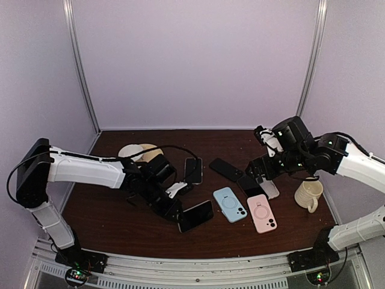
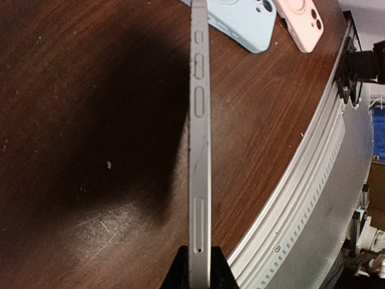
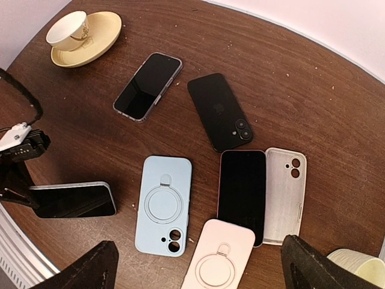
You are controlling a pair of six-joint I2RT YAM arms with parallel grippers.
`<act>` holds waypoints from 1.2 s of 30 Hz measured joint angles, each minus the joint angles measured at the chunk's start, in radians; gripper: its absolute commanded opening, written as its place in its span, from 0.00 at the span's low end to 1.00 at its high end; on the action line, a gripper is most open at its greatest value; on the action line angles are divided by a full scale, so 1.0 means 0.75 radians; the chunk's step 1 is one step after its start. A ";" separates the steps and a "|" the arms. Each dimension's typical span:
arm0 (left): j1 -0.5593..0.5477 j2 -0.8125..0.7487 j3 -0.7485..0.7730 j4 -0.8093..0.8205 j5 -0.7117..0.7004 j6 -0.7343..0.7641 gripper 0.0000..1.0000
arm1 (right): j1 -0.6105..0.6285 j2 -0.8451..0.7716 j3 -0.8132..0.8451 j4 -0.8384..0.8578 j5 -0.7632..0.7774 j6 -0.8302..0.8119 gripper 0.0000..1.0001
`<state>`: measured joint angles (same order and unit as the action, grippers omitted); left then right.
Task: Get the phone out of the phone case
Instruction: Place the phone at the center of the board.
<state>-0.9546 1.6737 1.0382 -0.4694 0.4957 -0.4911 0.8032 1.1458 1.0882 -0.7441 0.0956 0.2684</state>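
My left gripper (image 2: 200, 266) is shut on one end of a silver-edged phone (image 2: 200, 144) and holds it on edge just above the table; the phone also shows in the top view (image 1: 195, 215) and the right wrist view (image 3: 72, 200). My right gripper (image 3: 201, 271) is open and empty, raised over a group of phones and cases (image 1: 260, 168). Below it lie a light blue case (image 3: 163, 205), back up, a pink case (image 3: 219, 256), back up, a pink-rimmed phone (image 3: 242, 189), screen up, and an empty clear case (image 3: 285, 192). Whether the blue and pink cases hold phones is hidden.
A black phone (image 3: 219, 111) lies face down and a phone in a clear case (image 3: 148, 86) lies screen up farther back. A cup on a saucer (image 3: 84, 36) stands at the back left. A cream mug (image 1: 308, 194) stands at the right. The table's metal front edge (image 2: 301, 198) is close to the held phone.
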 measured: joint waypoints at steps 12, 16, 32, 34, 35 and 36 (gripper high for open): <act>0.018 0.098 -0.003 0.153 0.015 -0.190 0.19 | 0.000 -0.055 -0.003 -0.011 0.014 0.036 0.99; 0.028 0.129 -0.003 0.154 -0.023 -0.196 0.21 | 0.000 -0.064 -0.007 -0.010 0.018 0.036 0.99; 0.032 0.139 0.122 -0.053 -0.492 -0.112 0.97 | 0.000 -0.084 -0.037 -0.030 0.063 0.043 0.99; 0.032 0.139 0.200 -0.132 -0.629 -0.104 0.98 | 0.000 -0.080 -0.037 -0.032 0.082 0.048 0.99; 0.032 0.139 0.249 -0.170 -0.719 -0.104 0.98 | 0.000 -0.076 -0.037 -0.034 0.092 0.051 1.00; 0.032 0.139 0.289 -0.195 -0.790 -0.105 0.97 | 0.000 -0.070 -0.037 -0.037 0.100 0.056 0.99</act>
<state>-0.9310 1.7779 1.2549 -0.6155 -0.0971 -0.5697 0.8032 1.0931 1.0607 -0.7719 0.1707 0.3107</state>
